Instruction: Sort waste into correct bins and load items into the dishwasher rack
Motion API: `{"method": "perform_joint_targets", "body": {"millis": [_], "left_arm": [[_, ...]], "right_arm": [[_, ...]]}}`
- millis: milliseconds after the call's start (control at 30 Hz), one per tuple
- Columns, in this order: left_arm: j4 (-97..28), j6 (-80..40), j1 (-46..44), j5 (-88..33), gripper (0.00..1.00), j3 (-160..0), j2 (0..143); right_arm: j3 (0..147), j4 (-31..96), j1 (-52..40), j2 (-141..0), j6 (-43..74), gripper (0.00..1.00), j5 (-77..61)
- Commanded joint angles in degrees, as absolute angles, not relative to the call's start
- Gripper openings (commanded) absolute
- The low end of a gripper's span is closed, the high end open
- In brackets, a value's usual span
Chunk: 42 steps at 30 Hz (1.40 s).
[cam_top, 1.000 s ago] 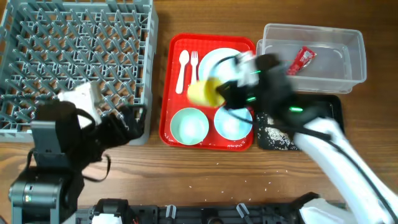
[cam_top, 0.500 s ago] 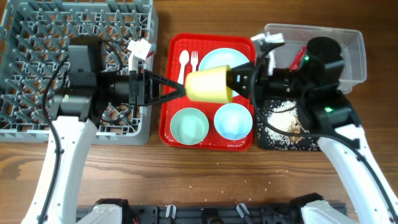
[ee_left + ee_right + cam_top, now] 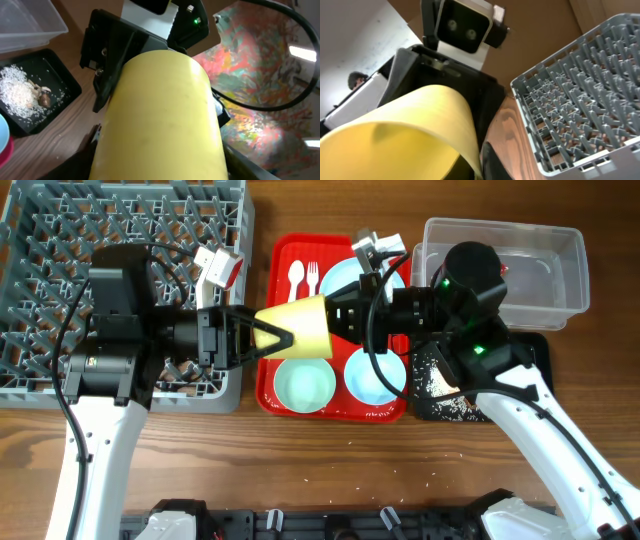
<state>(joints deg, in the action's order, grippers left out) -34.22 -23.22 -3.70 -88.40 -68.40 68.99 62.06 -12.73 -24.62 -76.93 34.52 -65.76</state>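
From overhead I am seeing the dishwasher rack (image 3: 120, 270) sitting on the table just left of the red tray (image 3: 270, 380). The clear tub (image 3: 560, 275) is standing right of that tray on the far side, and the black tray (image 3: 540, 348) is lying right of it on the near side.

Both tools are meeting above the red tray. The right tool (image 3: 342, 320) is clamping the broad end of the yellow cup (image 3: 305, 330), which is hanging sideways over the tray's middle. The left tool (image 3: 275, 330) is spreading its fingers wide astride the cup's narrow end. The left wrist view is showing dark fingers at both flanks of the cup, but no view is telling me whether they are pressing.

The blue plate (image 3: 335, 275) is lying at the tray's far right, partly under the right arm. The green bowl (image 3: 303, 383) and blue bowl (image 3: 375, 377) are sitting side by side along its near edge. The spoon (image 3: 295, 280) and fork (image 3: 312, 278) are lying at its far left.

Only the left wrist view is resolving the leftovers (image 3: 22, 92) in the black tray as white grains with a brown lump.
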Motion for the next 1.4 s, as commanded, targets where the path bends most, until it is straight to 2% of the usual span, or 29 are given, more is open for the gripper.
{"method": "perform_joint_targets", "body": {"millis": [0,33,67,100,167,233,333,367,433,500,600,633,800,1000,1033,1067,1100,1167,1200,1300,1367], "left_arm": [[-34.04,-22.74,-4.01,-90.37,0.63,-68.9,67.96],[-34.04,-22.74,-4.01,-90.35,0.61,-68.9,67.96],[-34.02,-22.74,-4.01,-90.35,0.64,-68.9,67.96],[-34.0,-22.74,-4.01,-90.08,0.69,-68.9,67.83],[-34.11,-22.98,-3.95,-85.1,0.72,-68.93,66.24],[-35.42,-23.0,-3.95,-76.44,0.74,-68.9,63.31],[-47.53,-22.92,-3.97,-50.59,0.73,-68.93,59.05],[-50.92,-22.65,-3.97,-44.93,0.69,-68.9,58.74],[-54.0,-19.92,-3.97,-43.33,0.6,-68.9,58.92],[-56.47,-20.25,-3.97,-36.1,0.55,-68.93,58.65],[-64.58,-25.93,-3.97,-3.25,0.48,-68.93,58.94],[-65.56,-26.22,-3.97,2.13,0.47,-68.9,59.55],[-65.89,-28.18,-3.97,13.72,0.45,-68.29,69.49],[-62.76,-30.5,-4.01,10.09,0.45,-68.25,85.19],[-62.81,-30.48,-4.01,8.29,0.46,-68.25,85.62],[-62.81,-30.5,-4.01,7.16,0.52,-68.27,85.32],[-62.83,-30.5,-4.01,5.61,0.67,-68.27,84.23],[-63.09,-30.52,-3.95,3.16,0.85,-68.34,79.33],[-63.59,-30.5,-3.97,2.81,1.0,-68.51,76.03],[-65.01,-29.85,-3.97,1.87,1.0,-68.71,65.93],[-65.45,-20.95,-3.97,-5.65,1.0,-68.71,60.38]], "right_arm": [[62.41,-12.86,-24.8,-77.84,34.24,0.49,-65.41],[62.41,-12.69,-24.8,-77.84,32.62,0.64,-65.39],[62.41,-11.75,-24.73,-77.84,30.72,0.72,-65.12],[62.41,-8.47,-24.43,-77.8,28.27,0.79,-63.31],[62.41,3.7,-22.04,-77.78,22.92,0.87,-53.6],[62.41,11.53,-19.55,-77.78,20.32,0.89,-50.37],[62.41,17.5,-17.96,-77.49,16.91,0.89,-50.35],[62.41,18.5,-17.98,-77.49,16.23,0.89,-50.37],[62.41,19.88,-18.04,-77.49,16.01,0.89,-50.37],[62.41,21.69,-18.02,-77.49,15.16,0.89,-50.35],[62.41,25.12,-18.04,-77.49,14.96,0.89,-50.33],[62.41,25.87,-18.04,-77.49,14.92,0.89,-50.3],[62.35,28.64,-18.04,-77.49,13.47,0.9,-49.28],[62.35,29.3,-18.04,-77.49,13.5,0.9,-49.28],[62.37,29.28,-18.04,-77.49,13.47,0.9,-49.28],[62.35,29.28,-18.04,-77.49,13.47,0.9,-49.28],[62.37,29.28,-18.04,-77.49,13.45,0.9,-49.28],[62.37,29.32,-18.04,-77.49,13.41,0.9,-49.28],[62.35,29.43,-18.04,-77.49,13.13,0.9,-49.25],[62.37,30.72,-18.04,-77.3,13.47,0.9,-44.1],[62.39,33.91,-18.04,-74.24,13.74,0.91,-33.36]]}}
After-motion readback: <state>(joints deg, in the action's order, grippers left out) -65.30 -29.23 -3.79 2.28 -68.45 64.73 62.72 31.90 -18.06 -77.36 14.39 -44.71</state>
